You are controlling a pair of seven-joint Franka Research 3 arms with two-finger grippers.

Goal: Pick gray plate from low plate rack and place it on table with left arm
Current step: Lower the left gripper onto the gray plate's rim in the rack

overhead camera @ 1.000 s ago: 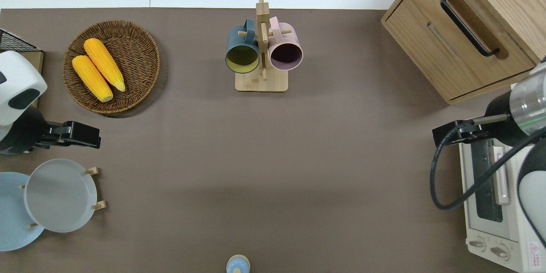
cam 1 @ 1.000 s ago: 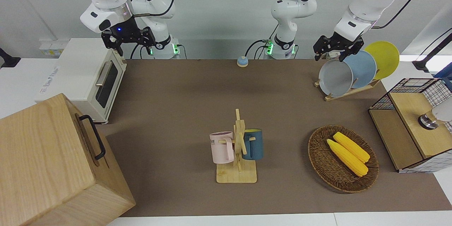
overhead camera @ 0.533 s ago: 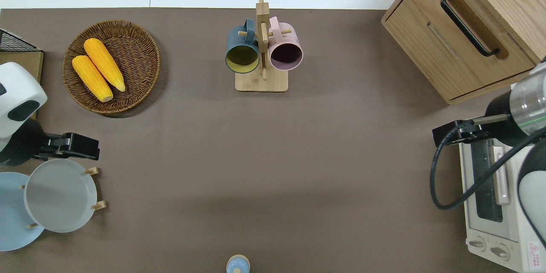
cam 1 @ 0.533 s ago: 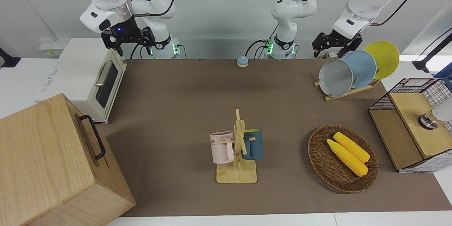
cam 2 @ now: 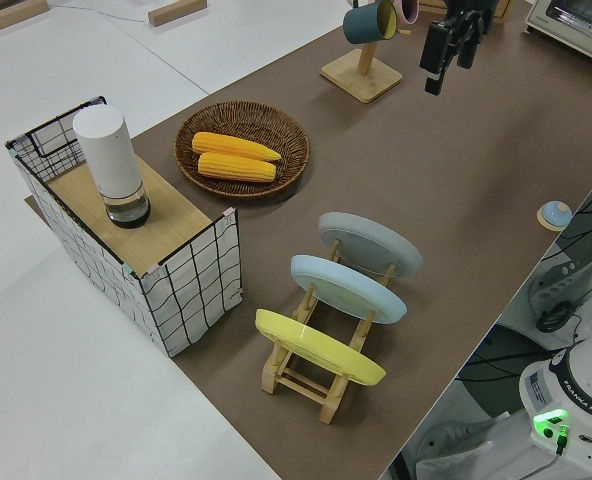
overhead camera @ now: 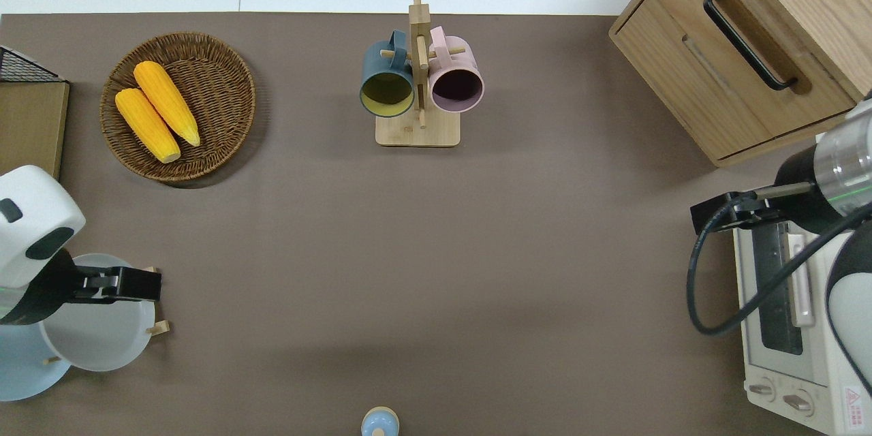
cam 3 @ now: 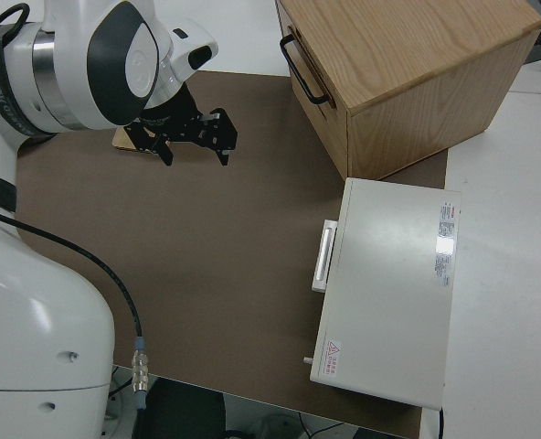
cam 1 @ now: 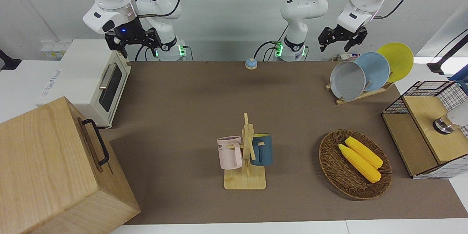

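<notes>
The gray plate [cam 1: 347, 80] leans in the low plate rack [cam 1: 360, 96] at the left arm's end of the table [cam 1: 182, 98], as the plate nearest the table's middle. It also shows in the overhead view [overhead camera: 102, 337] and the left side view [cam 2: 371, 245]. My left gripper [cam 1: 334, 47] is open and empty, up in the air. In the overhead view it [overhead camera: 146, 284] is over the part of the gray plate's rim farthest from the robots. My right gripper [cam 1: 133, 45] is open and parked.
A light-blue plate [cam 1: 374, 70] and a yellow plate [cam 1: 396, 60] stand in the same rack. A wicker basket [cam 1: 331, 164] with corn, a wire-sided box [cam 1: 424, 128], a mug stand [cam 1: 245, 170], a wooden cabinet [cam 1: 47, 168], a toaster oven [cam 1: 91, 80] and a small bell [cam 1: 251, 63] are on the table.
My left gripper has drawn back toward the robots, and now hangs over the gray plate's rim. The gray plate has stayed in the rack. The right arm has not moved.
</notes>
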